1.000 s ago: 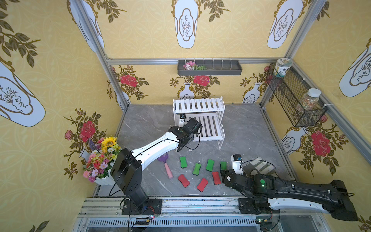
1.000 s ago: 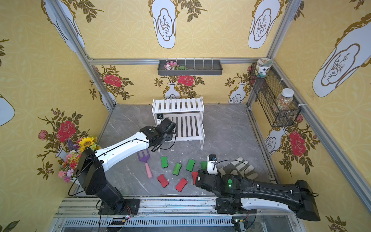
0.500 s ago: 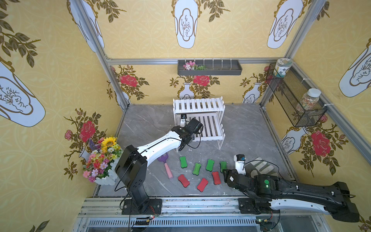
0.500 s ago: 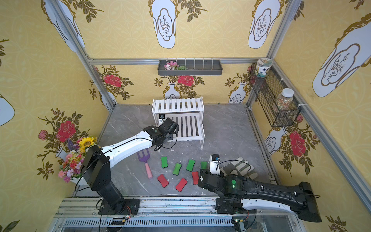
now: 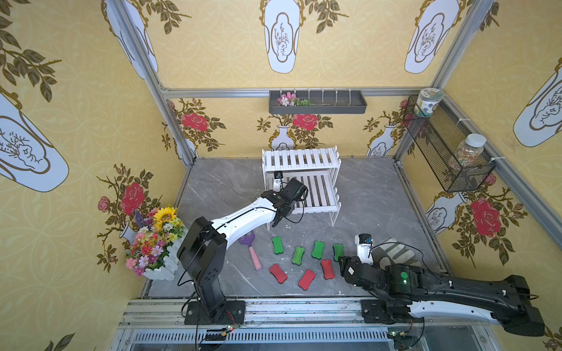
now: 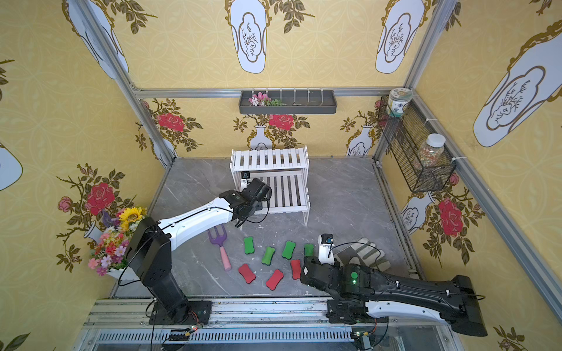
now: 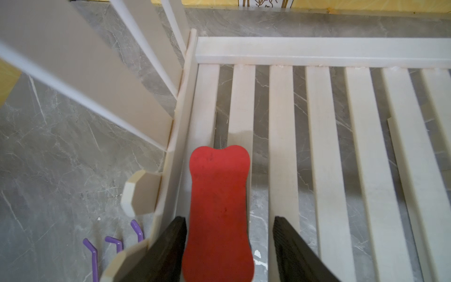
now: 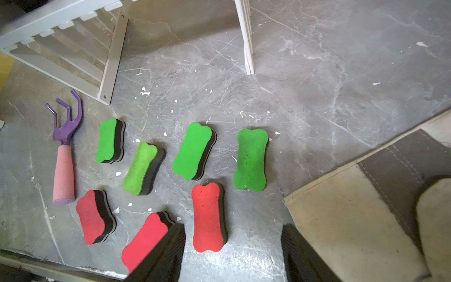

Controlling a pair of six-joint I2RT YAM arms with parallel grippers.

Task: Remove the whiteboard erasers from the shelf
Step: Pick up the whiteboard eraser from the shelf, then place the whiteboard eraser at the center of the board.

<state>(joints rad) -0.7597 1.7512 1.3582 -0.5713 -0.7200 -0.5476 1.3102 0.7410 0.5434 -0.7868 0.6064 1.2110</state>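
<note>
Jaws of the left gripper (image 7: 229,218) stand apart astride the last red bone-shaped foam eraser (image 7: 219,190), lying on the lower tier of the white slatted shelf (image 7: 317,52), lined up to pinch its sides; right gripper (image 8: 233,225) hangs parted, empty.

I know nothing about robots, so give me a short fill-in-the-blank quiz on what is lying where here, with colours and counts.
On the grey floor lie four green erasers and ___ red ones.
The one eraser on the shelf, between the fingers of the left pincer, is ___.
The garden fork has purple tines and a ___ handle.
The open right pincer holds ___.
Missing words: three; red; pink; nothing.
</note>
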